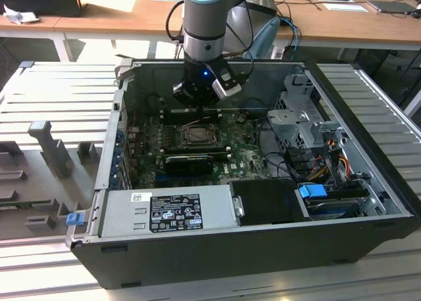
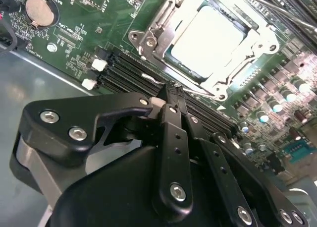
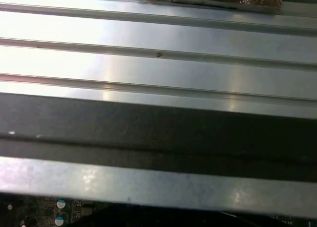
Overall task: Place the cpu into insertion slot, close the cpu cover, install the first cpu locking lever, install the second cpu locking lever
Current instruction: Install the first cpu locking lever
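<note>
Wooden desks are standing behind an open computer case [image 1: 263, 215] that is lying on a ribbed metal counter [image 1: 59, 104], with the gripper [image 1: 200, 97] hanging inside, just above the insertion slot [image 1: 197, 135]. In the second wrist view the fingers [image 2: 173, 118] are pressing together, holding nothing, near the cpu [image 2: 208, 38] sitting in its slot under the cpu cover [image 2: 153, 36]. A white-and-black label [image 1: 176, 212] is showing on the power supply, its print too small to read, while the first wrist view is catching ribbed metal and a dark case edge [image 3: 158, 133].
</note>
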Controlling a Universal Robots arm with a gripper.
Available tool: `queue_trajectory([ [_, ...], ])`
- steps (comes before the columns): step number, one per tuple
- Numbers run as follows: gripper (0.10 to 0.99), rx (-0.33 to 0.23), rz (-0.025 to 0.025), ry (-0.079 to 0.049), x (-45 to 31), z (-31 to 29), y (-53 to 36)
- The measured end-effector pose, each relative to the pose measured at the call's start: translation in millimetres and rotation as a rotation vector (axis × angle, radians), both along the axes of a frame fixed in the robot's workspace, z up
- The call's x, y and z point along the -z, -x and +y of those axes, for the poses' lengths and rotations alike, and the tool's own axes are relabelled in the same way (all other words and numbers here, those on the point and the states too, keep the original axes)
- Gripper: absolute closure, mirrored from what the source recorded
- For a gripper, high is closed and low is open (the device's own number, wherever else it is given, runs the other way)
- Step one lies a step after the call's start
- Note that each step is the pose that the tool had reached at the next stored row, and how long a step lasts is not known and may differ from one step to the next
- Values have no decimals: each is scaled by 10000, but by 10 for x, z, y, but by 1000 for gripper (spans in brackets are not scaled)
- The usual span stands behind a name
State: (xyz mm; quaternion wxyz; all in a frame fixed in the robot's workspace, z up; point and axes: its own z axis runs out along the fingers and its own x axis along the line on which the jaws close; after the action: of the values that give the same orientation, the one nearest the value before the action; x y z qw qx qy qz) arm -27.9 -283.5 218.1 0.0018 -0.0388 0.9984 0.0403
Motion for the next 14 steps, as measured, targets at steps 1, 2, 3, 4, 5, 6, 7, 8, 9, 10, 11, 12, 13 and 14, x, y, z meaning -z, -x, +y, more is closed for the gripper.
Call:
queue_trajectory([
  [1, 980, 33, 0, 0, 7, 0, -10],
  [2, 980, 173, 0, 0, 23, 1, -32],
  [3, 980, 200, 0, 0, 36, 1, -53],
  [4, 980, 200, 0, 0, 44, 1, -59],
  [5, 980, 201, 0, 0, 58, 1, -62],
  [6, 980, 200, -1, 0, 72, 1, -68],
  [7, 980, 194, -1, 0, 79, 1, -71],
  [8, 980, 186, -1, 0, 83, 1, -72],
  [9, 980, 165, 0, 1, 88, 1, -77],
  [10, 980, 158, 0, 1, 94, 1, -84],
  [11, 980, 154, 0, 0, 98, 1, -91],
  [12, 980, 152, -1, 0, 101, 1, -94],
  [13, 980, 152, -2, 0, 105, 1, -95],
  [14, 980, 153, -1, -1, 109, 1, -96],
])
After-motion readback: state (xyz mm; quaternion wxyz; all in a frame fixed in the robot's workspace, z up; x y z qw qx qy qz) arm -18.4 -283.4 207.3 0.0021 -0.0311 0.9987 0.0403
